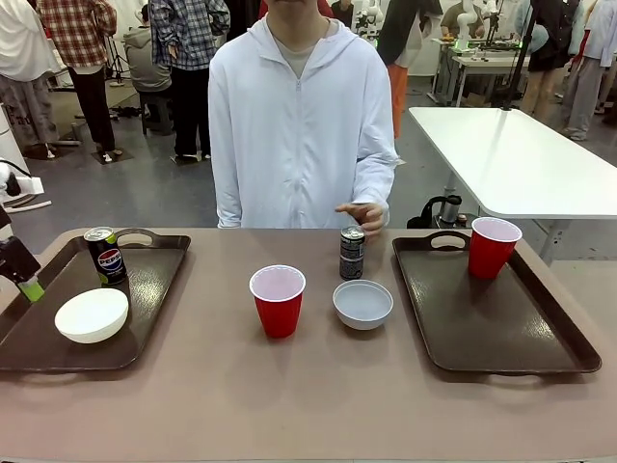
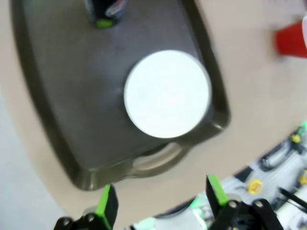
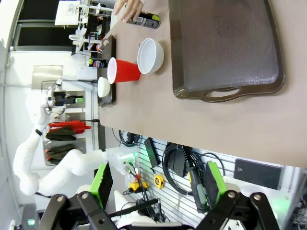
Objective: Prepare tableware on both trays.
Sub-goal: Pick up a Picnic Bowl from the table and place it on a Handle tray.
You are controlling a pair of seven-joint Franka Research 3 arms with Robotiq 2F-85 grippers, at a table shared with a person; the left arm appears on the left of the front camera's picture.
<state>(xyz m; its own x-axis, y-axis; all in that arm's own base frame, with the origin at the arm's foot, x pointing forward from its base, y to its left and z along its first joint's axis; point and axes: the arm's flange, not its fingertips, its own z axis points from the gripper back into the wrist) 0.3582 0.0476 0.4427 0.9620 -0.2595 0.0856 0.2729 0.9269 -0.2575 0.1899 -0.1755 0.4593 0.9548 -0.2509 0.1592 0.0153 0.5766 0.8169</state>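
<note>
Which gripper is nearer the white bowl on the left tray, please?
The left gripper, open just off the tray holding the bowl. The right gripper hangs beyond the table's near edge.

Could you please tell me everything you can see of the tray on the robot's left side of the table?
The left tray is a large, dark brown rectangle, plastic by its look, with a raised rim and a cut-out handle at each end. It lies flat on the table. A Pepsi can stands upright in its far part, and a round white bowl sits nearer the robot.
</note>
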